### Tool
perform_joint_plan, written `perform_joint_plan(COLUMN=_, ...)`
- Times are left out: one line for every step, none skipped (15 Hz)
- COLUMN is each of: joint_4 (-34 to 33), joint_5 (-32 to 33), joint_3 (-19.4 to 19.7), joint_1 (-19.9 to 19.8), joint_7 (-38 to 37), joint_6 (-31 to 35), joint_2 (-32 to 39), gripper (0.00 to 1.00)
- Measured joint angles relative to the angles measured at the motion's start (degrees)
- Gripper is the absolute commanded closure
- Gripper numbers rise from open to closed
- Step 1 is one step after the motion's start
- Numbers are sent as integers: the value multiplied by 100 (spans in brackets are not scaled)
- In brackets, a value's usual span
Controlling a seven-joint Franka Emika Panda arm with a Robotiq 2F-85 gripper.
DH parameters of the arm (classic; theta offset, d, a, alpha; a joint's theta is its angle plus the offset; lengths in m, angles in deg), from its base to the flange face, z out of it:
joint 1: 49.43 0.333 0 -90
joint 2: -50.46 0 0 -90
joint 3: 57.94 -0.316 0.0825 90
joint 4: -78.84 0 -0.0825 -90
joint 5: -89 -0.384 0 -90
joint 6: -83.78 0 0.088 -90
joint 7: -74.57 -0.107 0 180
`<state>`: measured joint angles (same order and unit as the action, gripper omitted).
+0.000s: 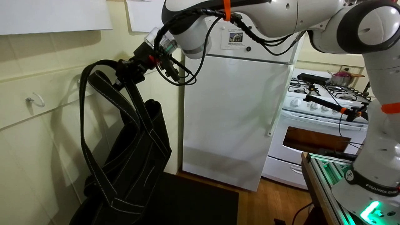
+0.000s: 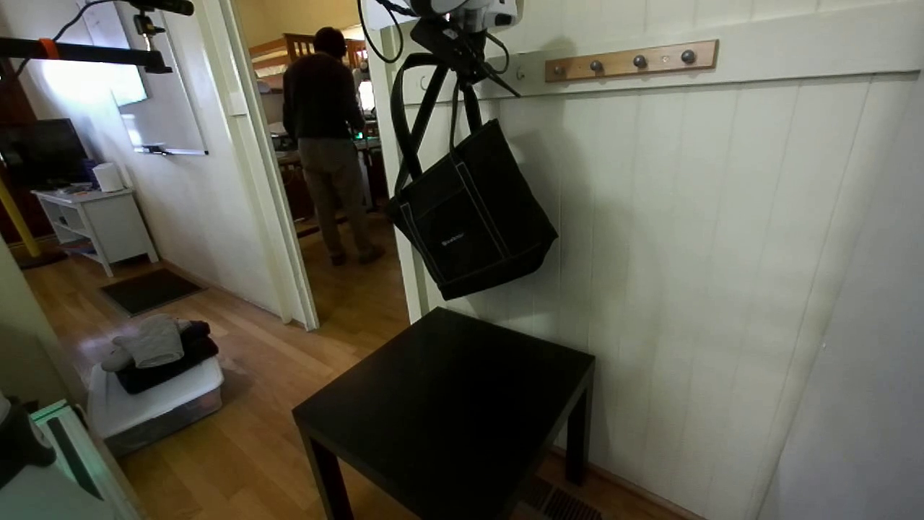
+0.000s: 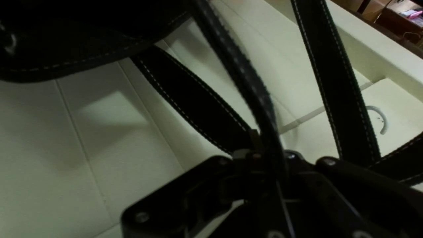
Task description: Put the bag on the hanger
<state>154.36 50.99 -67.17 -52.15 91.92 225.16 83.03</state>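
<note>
In an exterior view: black fabric tote bag [image 1: 136, 165] hung below cream wall rail [image 1: 56, 89]; slack black straps [image 1: 82, 106] seemed liable to miss curved white hook [image 1: 42, 100] on rail | in an exterior view: black-and-white arm [image 2: 462, 32] masked part of rail | wrist view: black metal gripper [image 3: 267, 154] was clamped on one strap; second strap's hold unclear

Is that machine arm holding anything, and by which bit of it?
Yes: the black bag, by a strap handle pinched between the fingers; whether both handles are gripped, I cannot tell.
</note>
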Motion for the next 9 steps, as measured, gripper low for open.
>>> perform_joint_plan(joint_4=7, joint_5=12, joint_3=0, joint_1=-1, joint_7=3, joint_6=0, joint_2=21, gripper=99)
perform_joint_plan(joint_4=7, joint_5=33, joint_3=0, joint_1=-3, joint_7=3, joint_6=0, joint_2=48, gripper=99)
perform_joint_plan(joint_4=6, joint_5=54, joint_3=0, joint_1=-4, joint_7=3, joint_6=2, joint_2=76, gripper=99)
perform_joint_plan(joint_4=0, joint_5=75, joint_3=0, joint_1=-5, joint_7=3, joint_6=2, joint_2=101, gripper=99)
perform_joint_plan(joint_4=-11, joint_5=95, joint_3=-3, joint_1=-5, joint_7=3, joint_6=2, joint_2=121, gripper=99)
perform_joint_plan(joint_4=-27, joint_5=113, joint_3=-13, joint_1=-6, joint_7=3, joint_6=2, joint_2=137, gripper=99)
perform_joint_plan(joint_4=-44, joint_5=118, joint_3=-25, joint_1=-6, joint_7=7, joint_6=4, joint_2=143, gripper=99)
perform_joint_plan(joint_4=-67, joint_5=119, joint_3=-44, joint_1=-9, joint_7=15, joint_6=16, joint_2=143, gripper=99)
perform_joint_plan(joint_4=-105, joint_5=119, joint_3=-66, joint_1=-15, joint_7=23, joint_6=25, joint_2=141, gripper=99)
